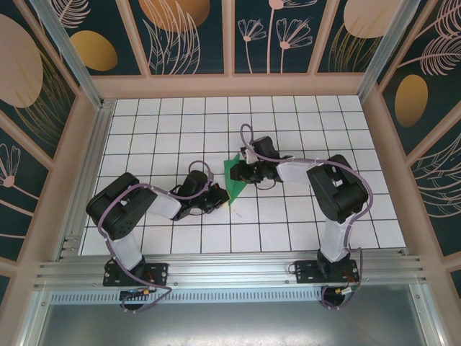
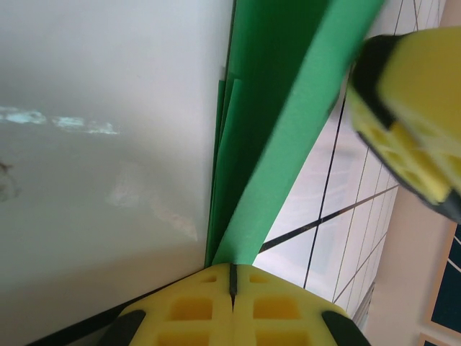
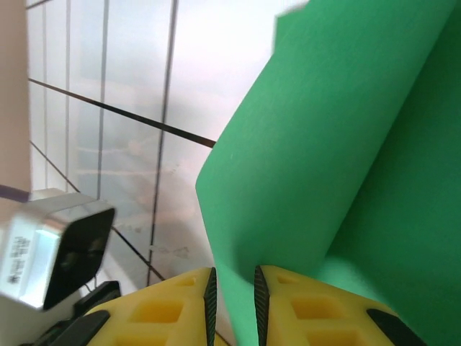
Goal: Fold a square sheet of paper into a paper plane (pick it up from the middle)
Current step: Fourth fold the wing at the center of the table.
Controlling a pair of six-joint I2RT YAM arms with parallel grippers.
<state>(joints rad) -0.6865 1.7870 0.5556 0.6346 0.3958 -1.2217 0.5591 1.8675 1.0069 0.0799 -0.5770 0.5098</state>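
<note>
The green square sheet of paper is folded into a pointed, layered wedge and stands up off the white grid table between the two grippers. My left gripper is shut on its narrow lower end; in the left wrist view the pads meet on the green layers. My right gripper is part open at the upper part. In the right wrist view its jaws stand a narrow gap apart with a curled fold of the paper just beyond them. A right finger shows in the left wrist view.
The white grid table spreads behind and beside the arms. Wooden frame rails and patterned walls enclose it. The left wrist's camera housing sits close beside the right gripper.
</note>
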